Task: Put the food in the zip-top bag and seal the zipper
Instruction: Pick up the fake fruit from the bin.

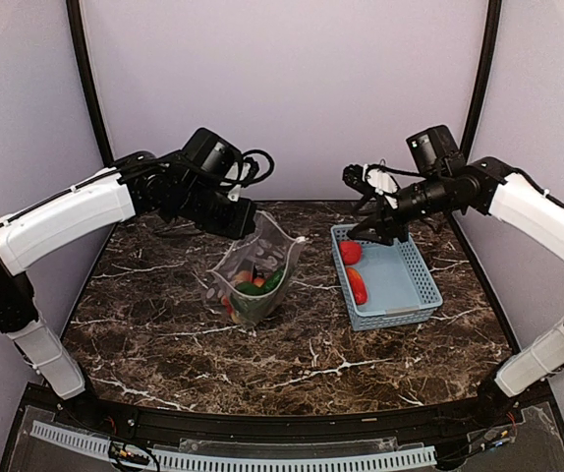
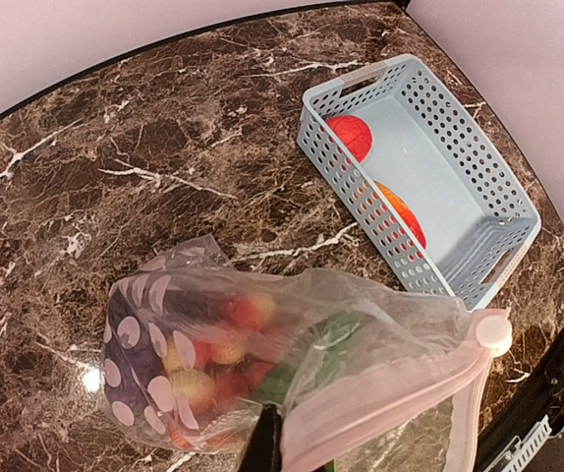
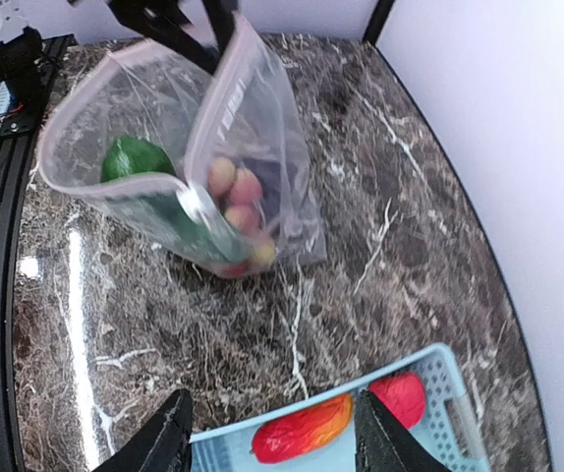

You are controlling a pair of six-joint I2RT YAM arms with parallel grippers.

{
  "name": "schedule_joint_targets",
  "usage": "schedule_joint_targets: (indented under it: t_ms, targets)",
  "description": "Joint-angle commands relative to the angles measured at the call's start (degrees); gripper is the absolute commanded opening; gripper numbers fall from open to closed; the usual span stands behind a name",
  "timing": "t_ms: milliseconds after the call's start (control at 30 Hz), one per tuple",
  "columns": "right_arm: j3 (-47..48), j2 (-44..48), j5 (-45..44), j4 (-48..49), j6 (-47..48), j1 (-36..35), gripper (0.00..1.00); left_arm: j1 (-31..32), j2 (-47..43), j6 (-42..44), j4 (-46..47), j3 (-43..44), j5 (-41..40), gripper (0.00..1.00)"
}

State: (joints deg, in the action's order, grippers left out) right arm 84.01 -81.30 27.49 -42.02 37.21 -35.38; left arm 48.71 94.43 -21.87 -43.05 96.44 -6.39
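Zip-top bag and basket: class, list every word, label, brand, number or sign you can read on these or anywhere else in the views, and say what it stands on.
No text can be read in any view.
zip-top bag: faint marks near its mouth, too blurred to read; pale spots only, no lettering.
basket: no label or lettering.

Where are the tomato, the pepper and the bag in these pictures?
tomato (image 2: 349,136), left wrist view, its red upper side.
pepper (image 3: 302,431), right wrist view, middle of its body.
bag (image 1: 267,246), top view, its clear upper wall.
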Motion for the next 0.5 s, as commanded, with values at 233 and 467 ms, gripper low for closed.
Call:
schedule_joint_targets:
  t_ms: [233, 467]
  targets:
    - [-15.4, -1.1, 0.2, 10.3, -13.6, 11.2, 0.55, -0.2, -4.8, -1.2, 4.2, -6.8, -1.0, 0.01]
    - [-17.8, -4.0, -2.0, 14.1, -17.6, 12.9, 0.56, -0.2, -4.2, -1.3, 4.5, -7.4, -1.6, 0.01]
